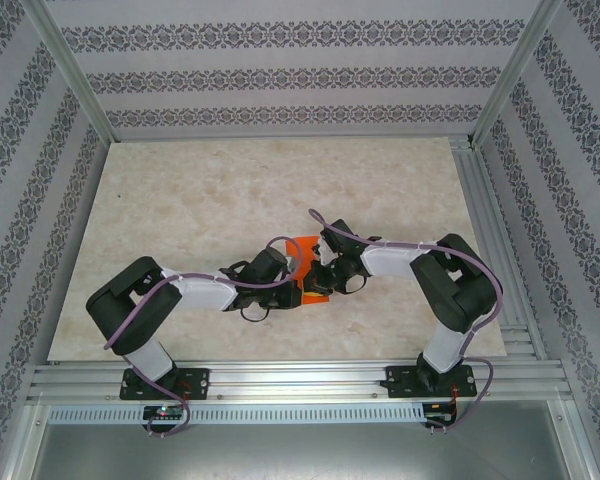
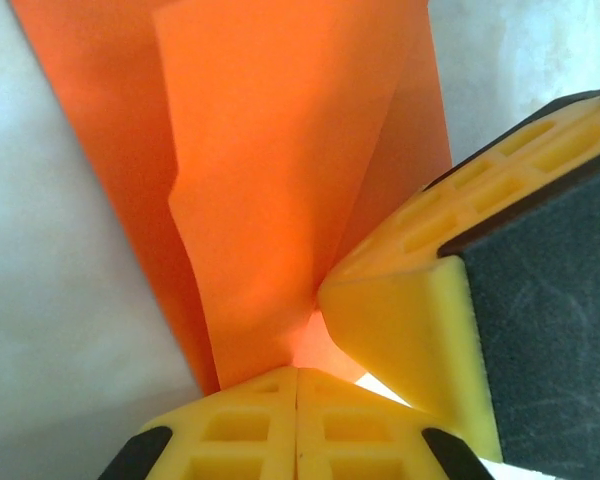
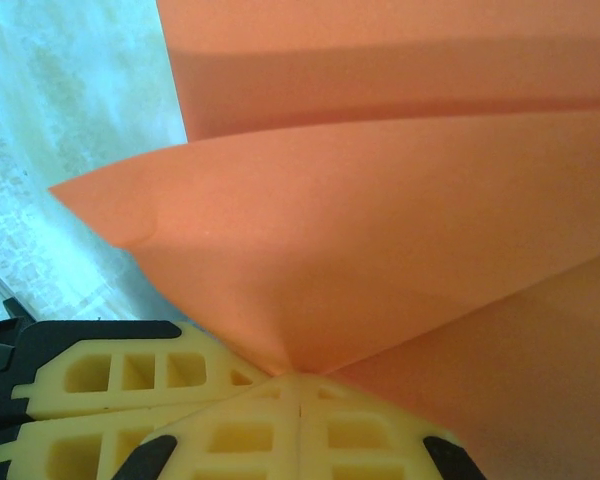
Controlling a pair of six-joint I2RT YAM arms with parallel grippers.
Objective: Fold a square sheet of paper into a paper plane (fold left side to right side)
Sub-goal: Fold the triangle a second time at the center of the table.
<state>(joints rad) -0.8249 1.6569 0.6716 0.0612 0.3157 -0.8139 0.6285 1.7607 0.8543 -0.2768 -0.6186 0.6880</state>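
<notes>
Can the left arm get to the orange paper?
Yes, it looks so: the left gripper is shut on a fold of the orange paper, with nothing between them. The right gripper pinches the paper too, close beside it.

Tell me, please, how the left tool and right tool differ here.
The left tool reaches in from the left, the right tool from the right. Paper at the left tool shows layered edges; at the right tool, a pointed flap. Both are shut on the orange paper, close together.
</notes>
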